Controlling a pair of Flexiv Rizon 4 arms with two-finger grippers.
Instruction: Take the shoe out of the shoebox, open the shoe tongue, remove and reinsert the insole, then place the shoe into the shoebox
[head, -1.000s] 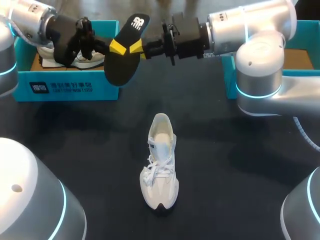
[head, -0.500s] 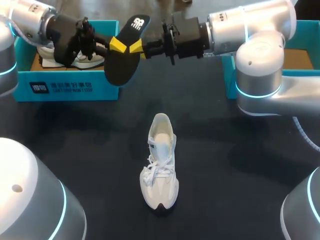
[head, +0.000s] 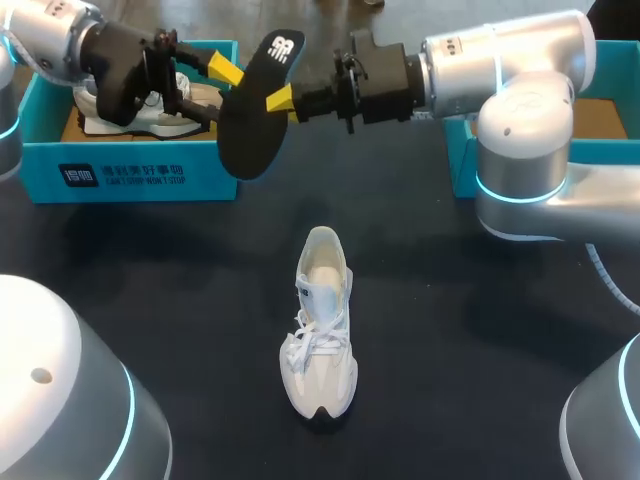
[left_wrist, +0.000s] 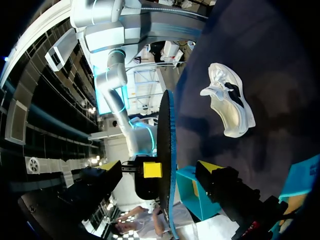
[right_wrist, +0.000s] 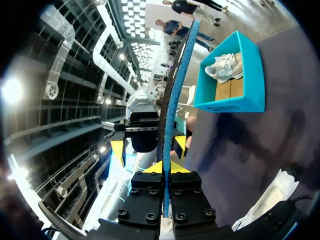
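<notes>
While right jaws clamp the black insole (head: 246, 132) — blue-edged, white logo | left jaws spread wide

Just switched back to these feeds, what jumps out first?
The black insole hangs in the air over the table's far side, pinched by the right gripper. The left gripper has its open fingers on either side of the insole without touching it. Nearer the camera, the white shoe stands alone mid-table, and the teal shoebox sits at the far left.
</notes>
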